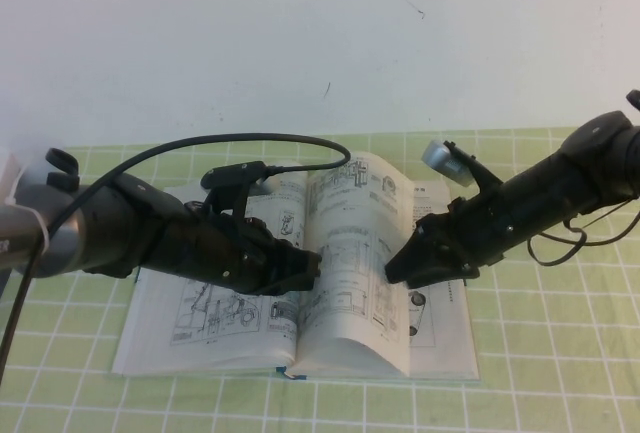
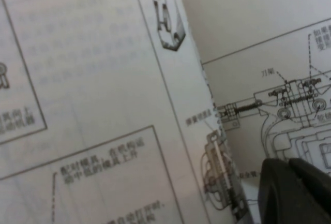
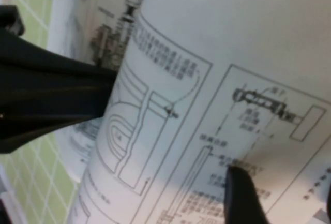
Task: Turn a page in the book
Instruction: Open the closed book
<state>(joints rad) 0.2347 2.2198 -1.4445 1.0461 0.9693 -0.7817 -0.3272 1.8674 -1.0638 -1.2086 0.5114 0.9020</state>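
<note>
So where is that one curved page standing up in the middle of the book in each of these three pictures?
High view: the page arches up from the book's middle, between the left gripper and the right gripper.
Left wrist view: it fills the picture's right part.
Right wrist view: it fills most of the frame.
Shared landmark: its framed machine drawings.

the big open book with off-white paper pages point(image 1: 225, 328) has black line drawings in thin black frames and tiny black writing — a dark blue bit of cover shows at its near edge. the curved off-white paper page point(image 1: 355, 253) has the same black drawings. the light green cloth with white squares point(image 1: 540, 373) lies under it — both arms are black.
</note>
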